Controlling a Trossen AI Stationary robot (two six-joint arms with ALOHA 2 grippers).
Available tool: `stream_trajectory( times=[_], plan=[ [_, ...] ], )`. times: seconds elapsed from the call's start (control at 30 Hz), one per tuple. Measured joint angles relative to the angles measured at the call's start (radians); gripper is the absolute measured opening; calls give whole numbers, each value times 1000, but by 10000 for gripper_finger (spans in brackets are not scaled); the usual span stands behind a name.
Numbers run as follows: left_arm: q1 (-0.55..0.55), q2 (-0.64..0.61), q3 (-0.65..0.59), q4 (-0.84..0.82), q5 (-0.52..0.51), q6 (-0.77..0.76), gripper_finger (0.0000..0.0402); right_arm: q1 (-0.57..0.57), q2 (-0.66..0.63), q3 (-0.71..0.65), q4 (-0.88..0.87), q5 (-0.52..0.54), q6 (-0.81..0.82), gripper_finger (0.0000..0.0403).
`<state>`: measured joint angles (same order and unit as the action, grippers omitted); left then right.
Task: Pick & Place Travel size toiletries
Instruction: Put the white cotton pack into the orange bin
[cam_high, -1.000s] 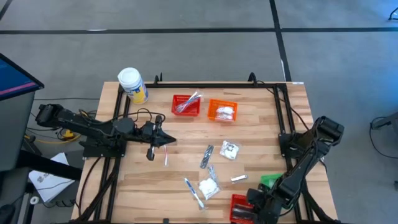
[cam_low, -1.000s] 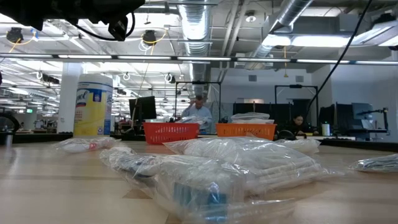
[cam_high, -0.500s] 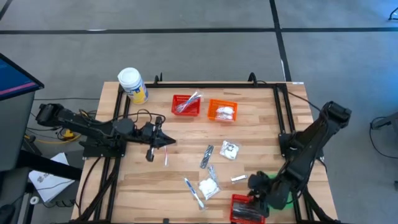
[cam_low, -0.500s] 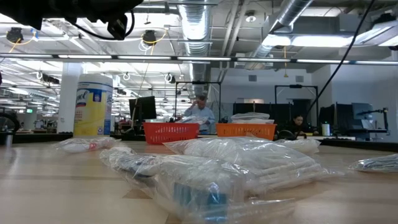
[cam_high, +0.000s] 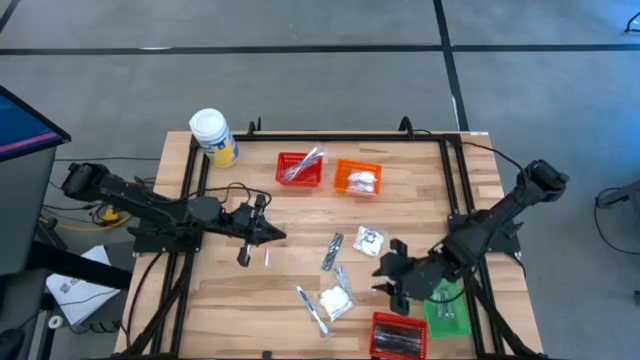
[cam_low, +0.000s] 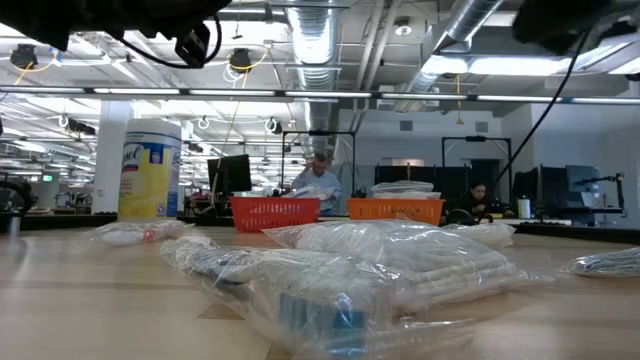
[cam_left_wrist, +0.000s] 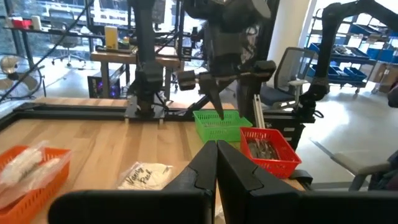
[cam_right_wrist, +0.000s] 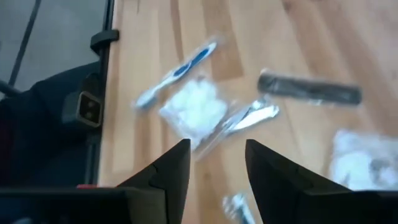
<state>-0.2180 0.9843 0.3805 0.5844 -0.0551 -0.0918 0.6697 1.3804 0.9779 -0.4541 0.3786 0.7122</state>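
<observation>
Right hand (cam_high: 388, 272) over the wooden slatted surface (cam_high: 300, 210), fingers (cam_right_wrist: 168, 171) spread apart, nothing between them. Just ahead of it: a short silver-grey tube (cam_high: 384, 288), a white square packet in clear wrap (cam_high: 368, 241), a dark slim stick (cam_high: 332, 250), a crumpled white packet (cam_high: 336, 299) and a blue-and-white wrapped stick (cam_high: 311, 306), possibly a toothbrush. Behind it, a green plastic basket (cam_high: 444, 305) beside a red plastic basket (cam_high: 396, 335). Left hand (cam_high: 275, 235) well apart from these, fingers (cam_left_wrist: 205, 171) pressed together, empty.
</observation>
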Motion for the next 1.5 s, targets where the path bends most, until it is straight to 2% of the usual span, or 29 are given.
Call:
stream_trajectory(
  times=[0.17,0.37,0.57,0.63,0.77,0.87,0.93,1.0,1.1,1.17,1.23,1.5],
  plan=[
    [12,100,3,55,-8,-41,2,-53,0,0,82,-14,-165,133],
    [13,249,82,60,-10,-72,2,-105,0,0,175,-27,-392,105],
    [-4,401,206,-59,-8,-74,2,-201,15,0,201,-34,-466,39],
    [-3,463,261,-129,-8,-77,2,-233,33,-2,194,19,-469,11],
    [-3,583,373,-261,-8,-73,2,-271,67,1,215,230,-476,8],
    [1,650,425,-294,-8,-66,2,-284,103,-14,294,284,-533,2],
    [7,686,444,-291,-8,-65,2,-285,113,-71,467,222,-633,2],
    [19,718,453,-291,-8,-65,2,-287,114,-168,729,66,-734,1],
    [36,754,454,-300,-8,-65,2,-321,114,-327,1110,-145,-760,1],
    [46,768,456,-289,-8,-64,2,-344,111,-412,1260,-168,-750,1],
    [58,778,455,-289,-3,-64,2,-364,111,-462,1330,-156,-744,1],
    [68,878,534,-276,38,-30,2,-375,111,-494,1316,-131,-747,0]
  ],
)
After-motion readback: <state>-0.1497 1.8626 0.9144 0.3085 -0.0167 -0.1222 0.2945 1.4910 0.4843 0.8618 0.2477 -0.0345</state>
